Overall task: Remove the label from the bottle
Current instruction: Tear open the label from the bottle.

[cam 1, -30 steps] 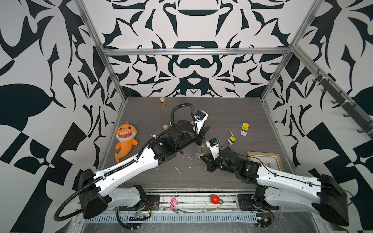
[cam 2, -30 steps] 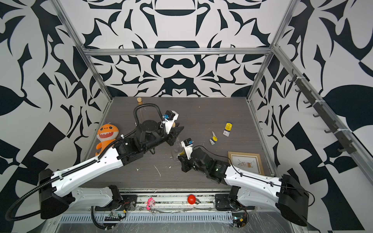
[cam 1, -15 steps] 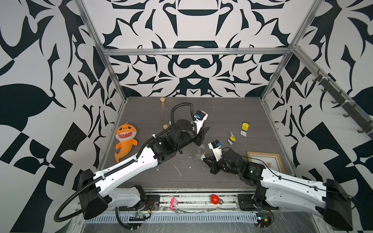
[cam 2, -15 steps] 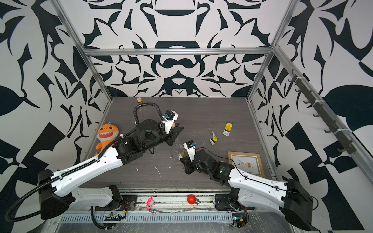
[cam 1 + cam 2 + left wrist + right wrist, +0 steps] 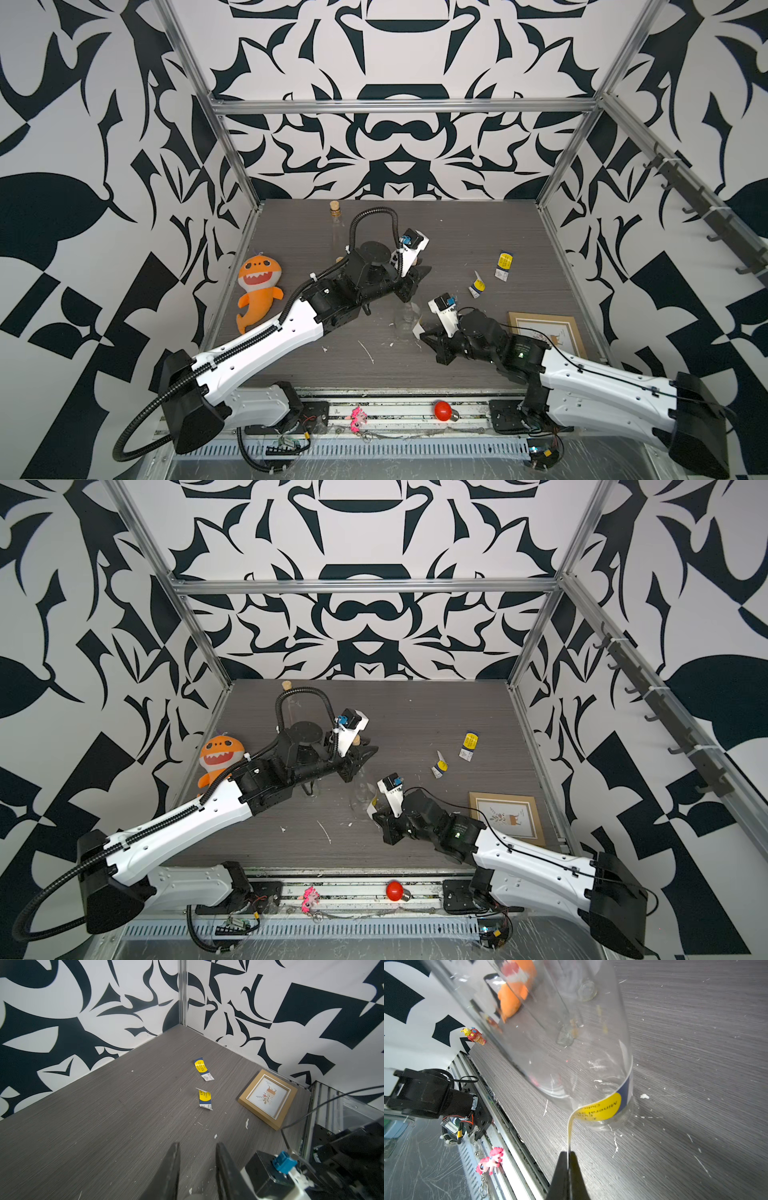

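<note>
Both top views are showing the clear glass bottle [image 5: 405, 318] standing on the grey wood-grain table [image 5: 457, 232] between my arms. My left gripper [image 5: 413, 286] is leaning over its top and my right gripper [image 5: 422, 332] is lying low beside its base. An orange shark plush toy [image 5: 257, 291] is lying well off to my left, and a wooden picture frame [image 5: 544, 332] is lying by my right arm.

Left wrist view: my left gripper is clamping what looks like the bottle's neck. Two torn label scraps [image 5: 205, 1098] are lying ahead.

Right wrist view: my right gripper is pinching the blue-and-yellow paper label [image 5: 600, 1108]. Its free end is curling off the bottle's lower wall, and the rest is clinging. A pink pony keychain [image 5: 490, 1162] is lying off the table's edge.
</note>
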